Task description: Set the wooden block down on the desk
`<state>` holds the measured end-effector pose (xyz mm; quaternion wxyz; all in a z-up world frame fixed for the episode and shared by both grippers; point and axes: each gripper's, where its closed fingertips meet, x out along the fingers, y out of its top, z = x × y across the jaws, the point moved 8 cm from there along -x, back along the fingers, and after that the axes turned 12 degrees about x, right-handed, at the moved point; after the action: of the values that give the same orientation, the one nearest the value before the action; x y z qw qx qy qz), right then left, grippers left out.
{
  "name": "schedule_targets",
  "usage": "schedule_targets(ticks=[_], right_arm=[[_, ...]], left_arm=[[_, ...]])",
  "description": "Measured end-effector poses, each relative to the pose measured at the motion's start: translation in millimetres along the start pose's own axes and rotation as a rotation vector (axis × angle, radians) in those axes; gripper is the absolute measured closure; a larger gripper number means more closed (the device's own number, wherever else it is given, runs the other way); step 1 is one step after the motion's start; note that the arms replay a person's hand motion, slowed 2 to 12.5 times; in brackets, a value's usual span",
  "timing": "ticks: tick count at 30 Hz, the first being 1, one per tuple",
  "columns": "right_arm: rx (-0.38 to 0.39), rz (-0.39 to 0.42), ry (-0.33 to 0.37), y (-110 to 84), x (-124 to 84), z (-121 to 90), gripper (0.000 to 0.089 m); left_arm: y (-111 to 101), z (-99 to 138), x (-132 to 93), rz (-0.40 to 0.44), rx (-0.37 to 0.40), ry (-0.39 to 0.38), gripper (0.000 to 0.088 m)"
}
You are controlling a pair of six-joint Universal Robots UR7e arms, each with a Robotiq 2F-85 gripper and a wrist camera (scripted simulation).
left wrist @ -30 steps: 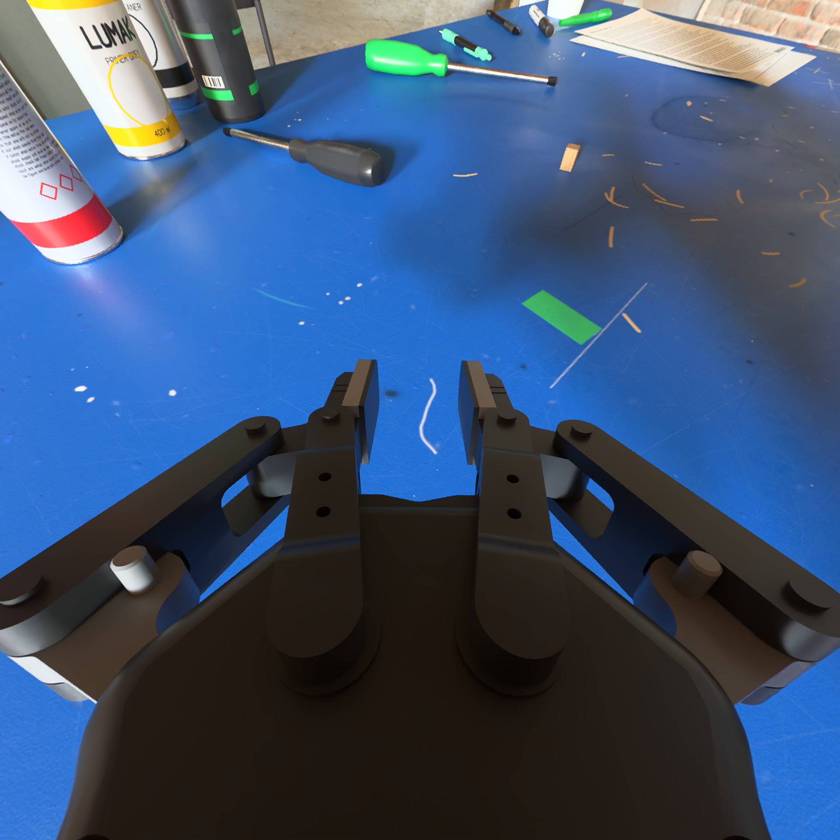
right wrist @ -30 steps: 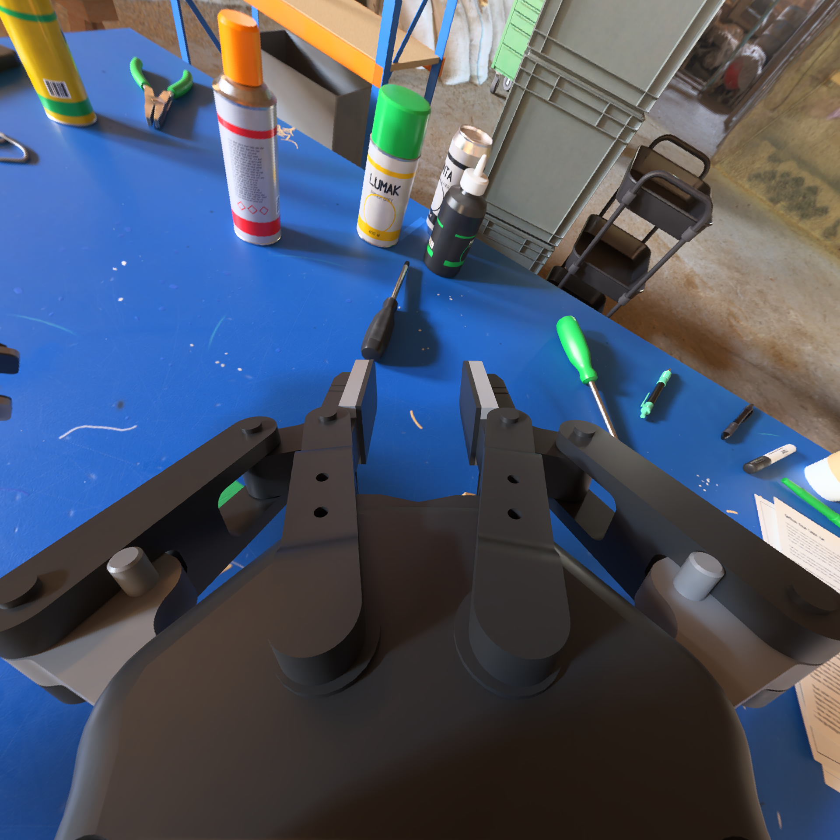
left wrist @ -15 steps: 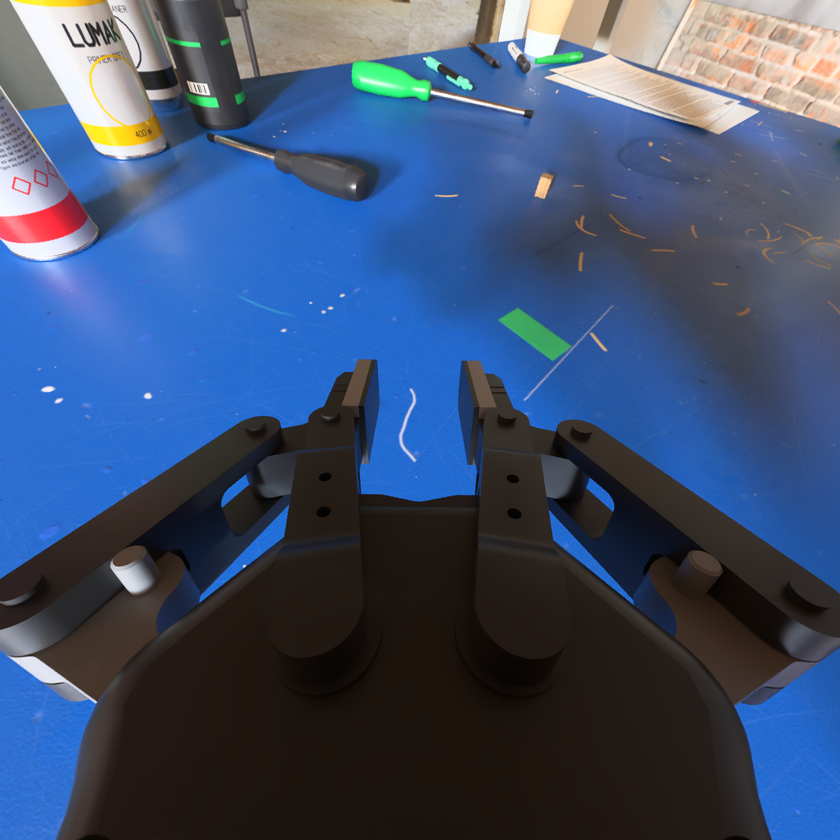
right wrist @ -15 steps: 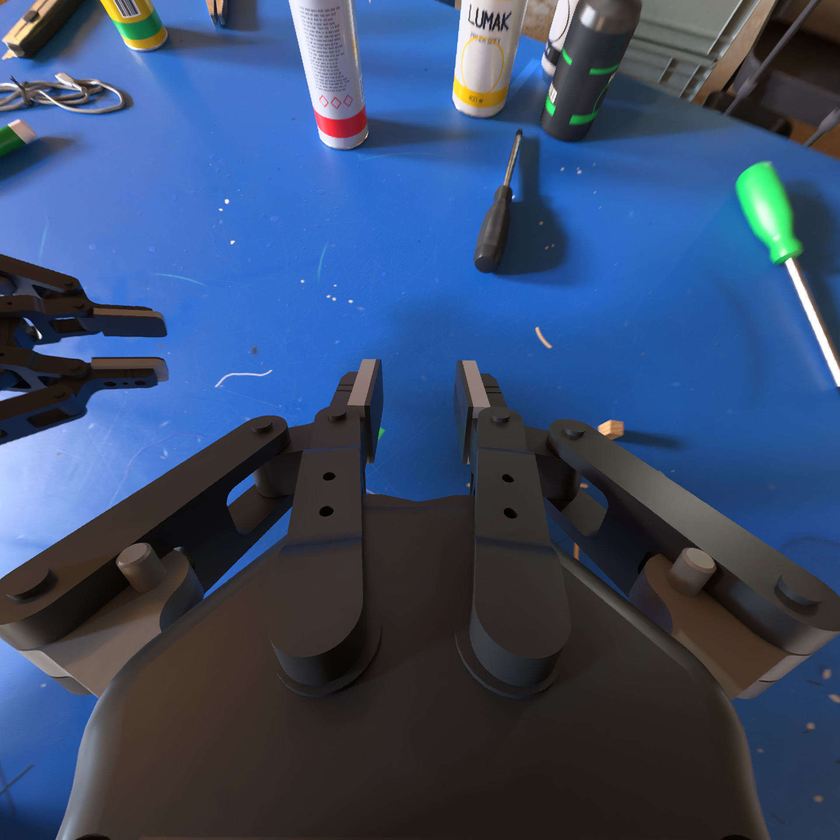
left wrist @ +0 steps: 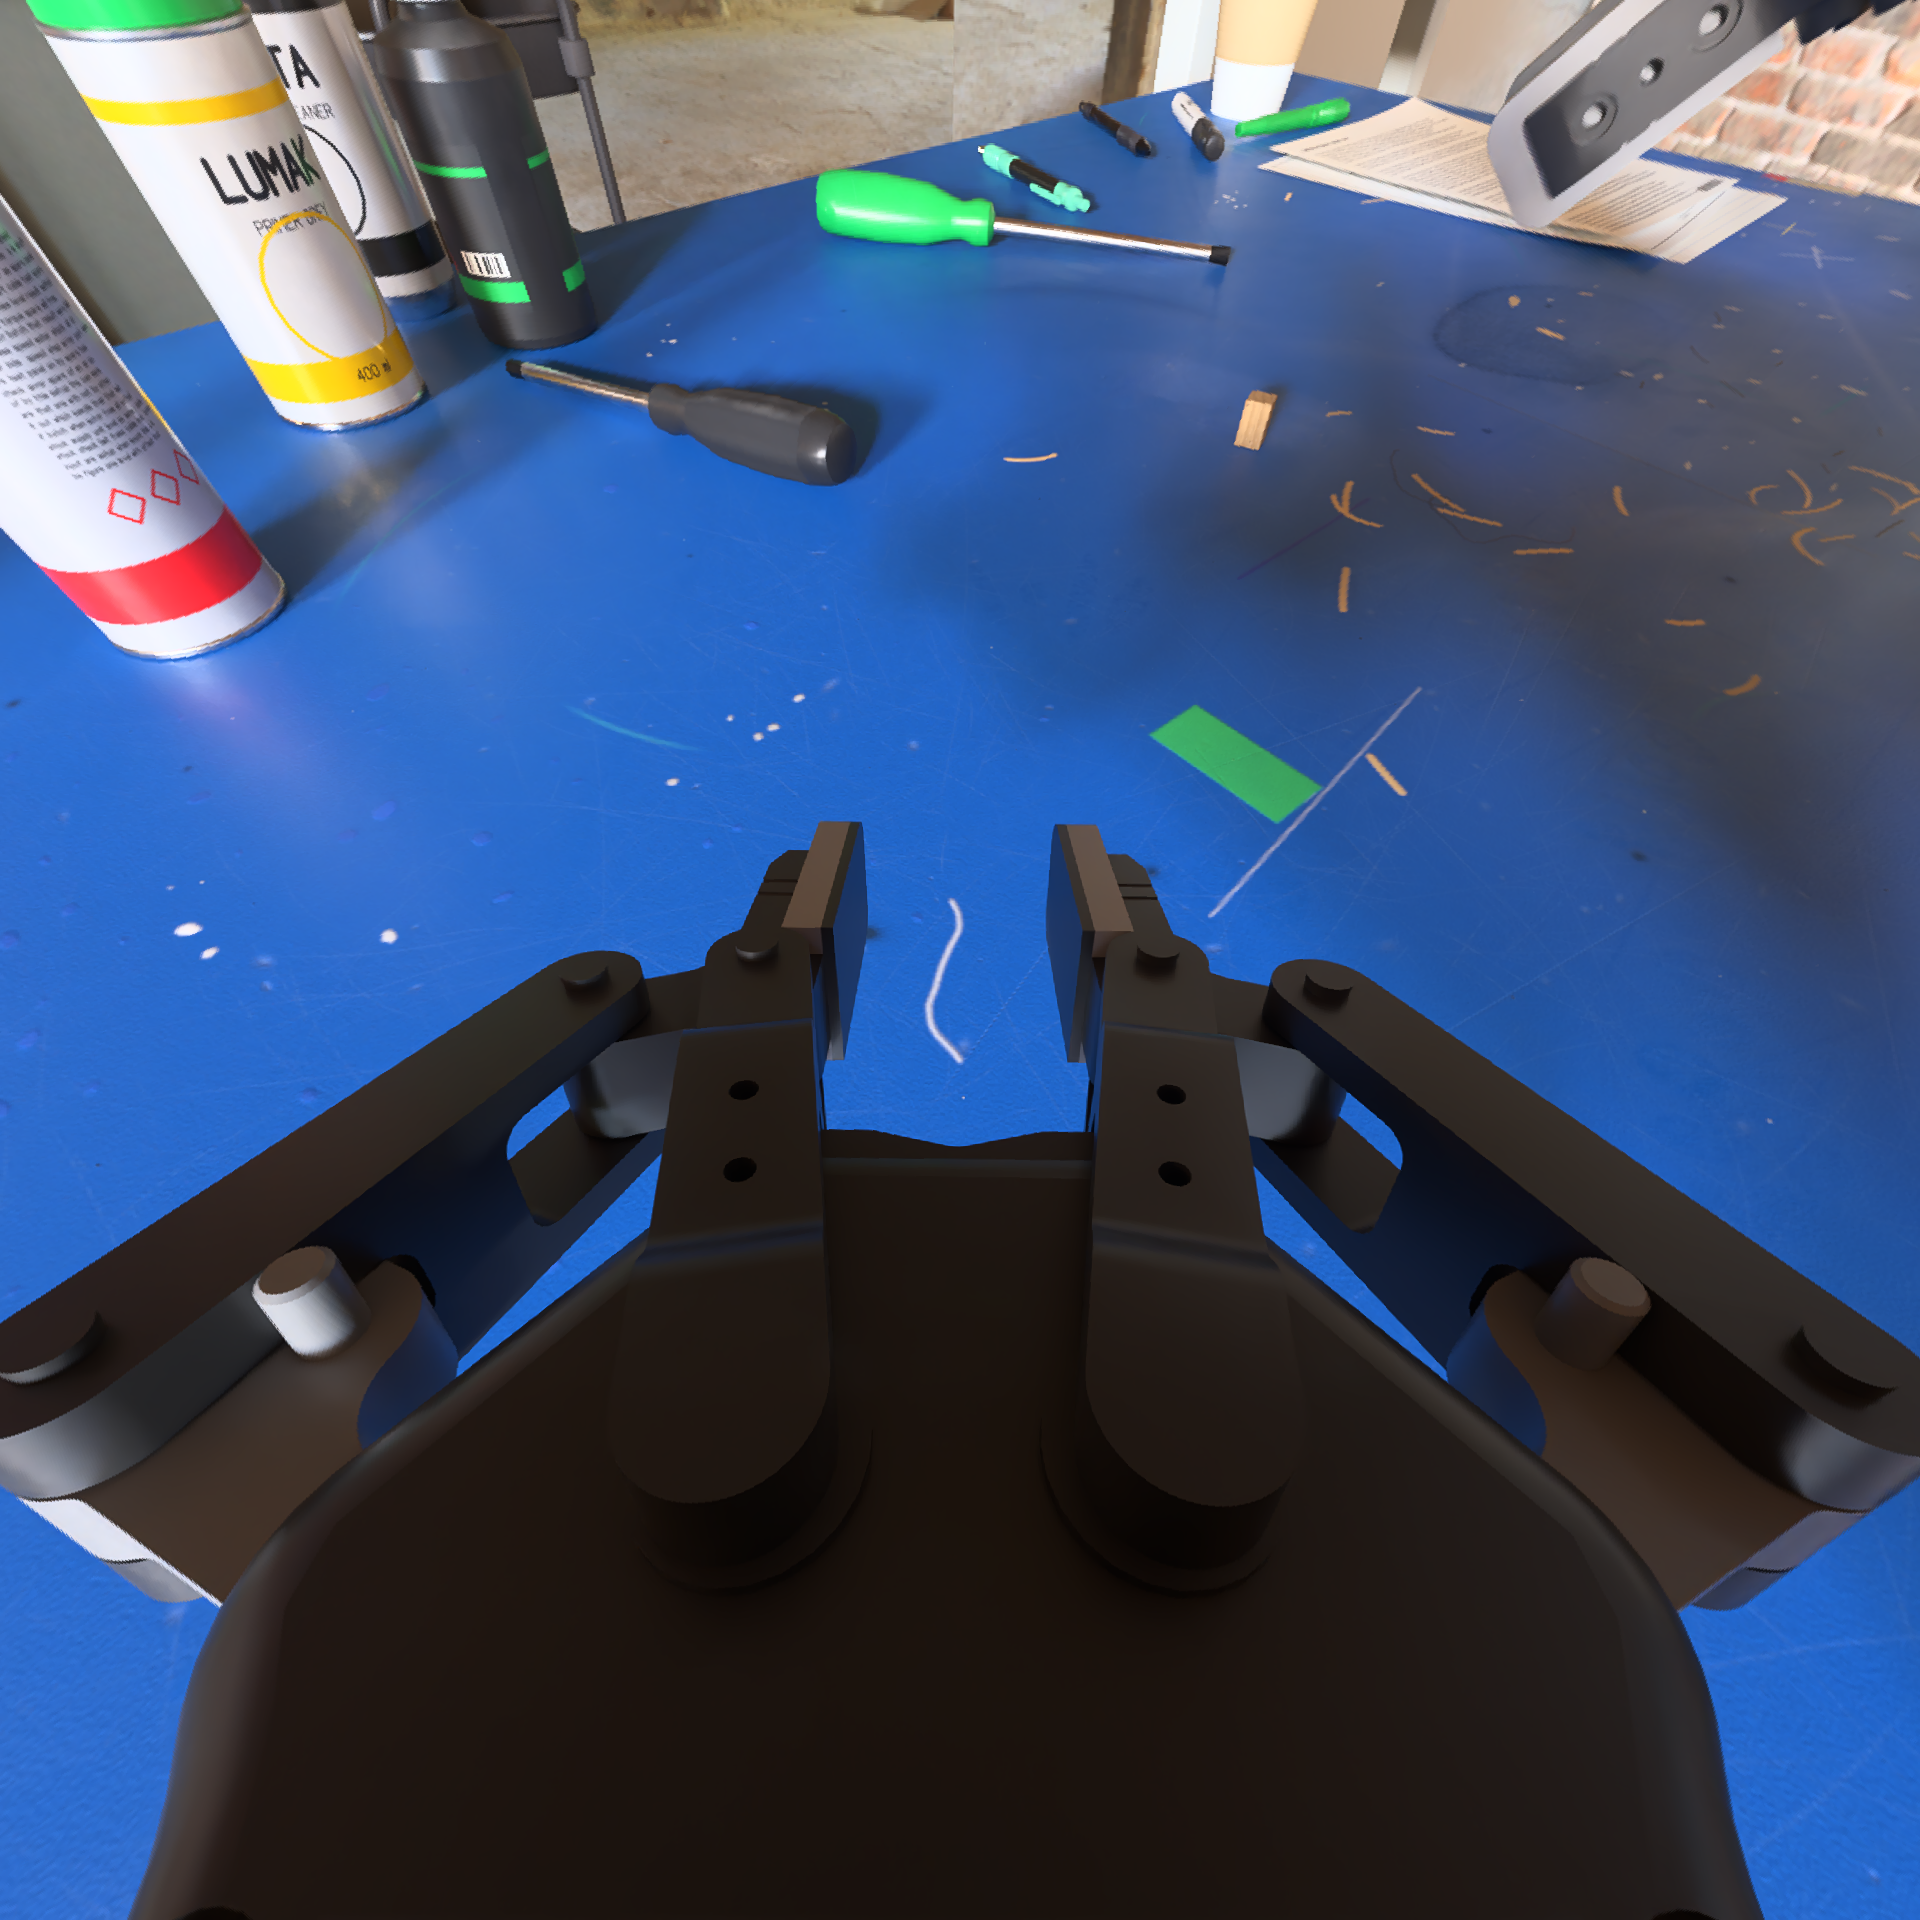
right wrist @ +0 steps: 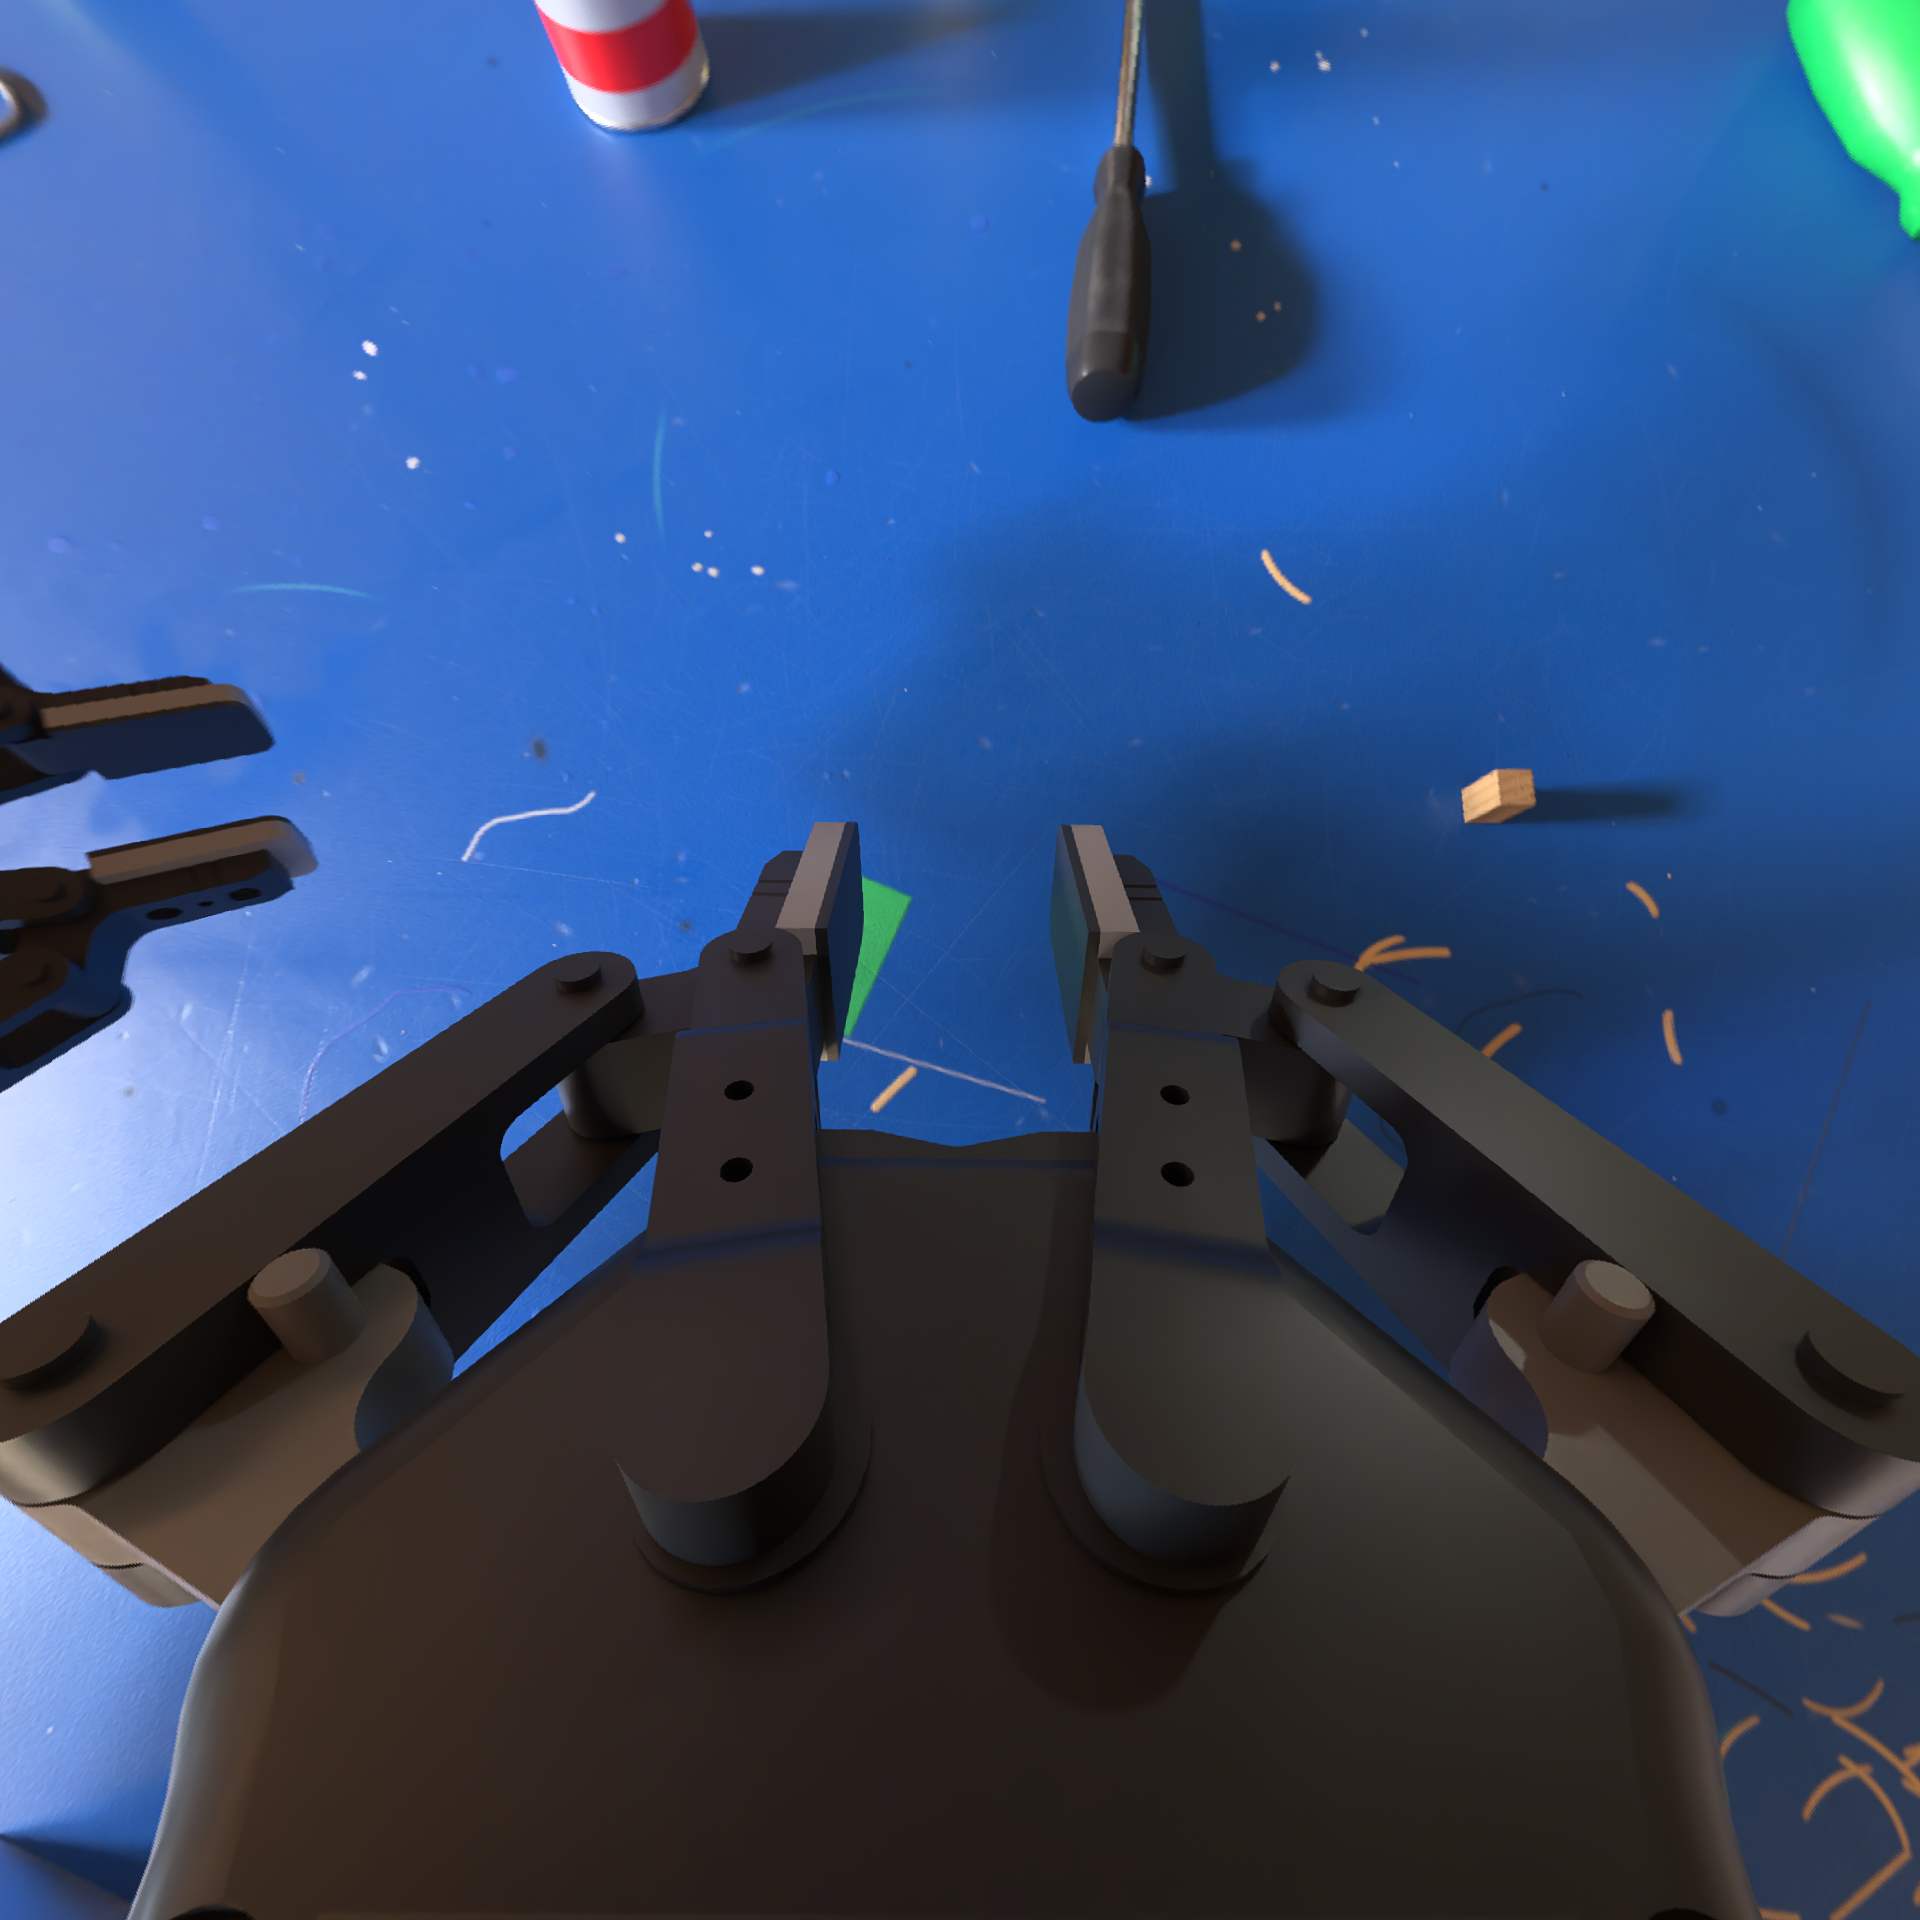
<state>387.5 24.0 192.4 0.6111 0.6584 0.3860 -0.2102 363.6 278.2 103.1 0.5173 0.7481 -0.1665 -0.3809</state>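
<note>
Wooden block lies free on blue surface, nothing touching it. Landmark: green tape patch. Block well beyond patch, toward green screwdriver; black screwdriver to block's left. Right gripper hovers directly over patch, jaws apart, nothing between them; block off to its right. Left gripper near patch, over white scratch, jaws parted, empty. Orange shavings scattered beside block. Spray cans far left of patch.
</note>
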Motion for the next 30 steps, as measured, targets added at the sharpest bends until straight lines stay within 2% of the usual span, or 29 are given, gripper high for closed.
schedule_targets(ticks=[10,16,30], right_arm=[[0.047,-0.081,-0.123,-15.1,23,-3,0.0539],[0.106,-0.131,-0.141,-21.6,38,-4,0.0533],[0.253,-0.185,-0.179,-29.6,69,-1,0.0505]], left_arm=[[4,4,-2,0.006,-0.002,-0.009,0.0561],[7,5,-3,0.028,-0.029,-0.027,0.0561],[8,2,-7,0.051,-0.056,-0.032,0.0562]])
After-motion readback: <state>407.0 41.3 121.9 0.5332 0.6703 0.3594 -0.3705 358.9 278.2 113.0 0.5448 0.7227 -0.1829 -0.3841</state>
